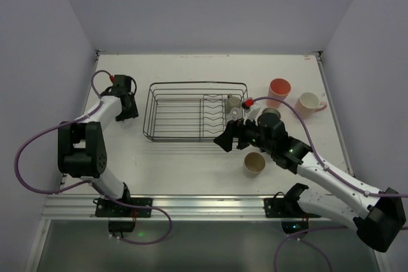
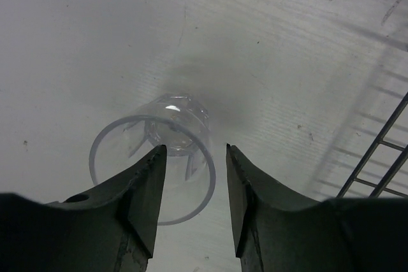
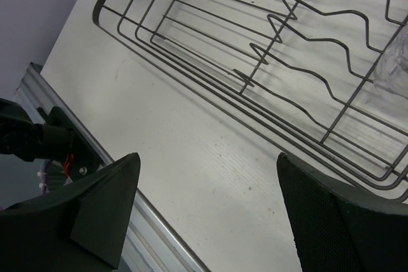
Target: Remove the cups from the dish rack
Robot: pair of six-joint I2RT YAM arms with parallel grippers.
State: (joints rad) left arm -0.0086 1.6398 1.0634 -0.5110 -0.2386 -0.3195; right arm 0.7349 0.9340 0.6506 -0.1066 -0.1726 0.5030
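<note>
The left arm [image 1: 80, 148] rises from its base at the near edge, folds at a dark elbow joint and reaches toward the far left. Its wrist tips the left gripper [image 2: 194, 157] downward, the two dark fingers parted by a modest gap. The right arm [image 1: 331, 176] stretches long and low toward the middle. The right gripper [image 3: 208, 157] faces left, its fingers spread wide apart.

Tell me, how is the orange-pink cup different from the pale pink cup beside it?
The orange-pink cup is bright coral; the pale pink cup is nearly white. The pale pink cup has a handle; the orange-pink cup has none. Both stand upright on the table, outside the rack.
</note>
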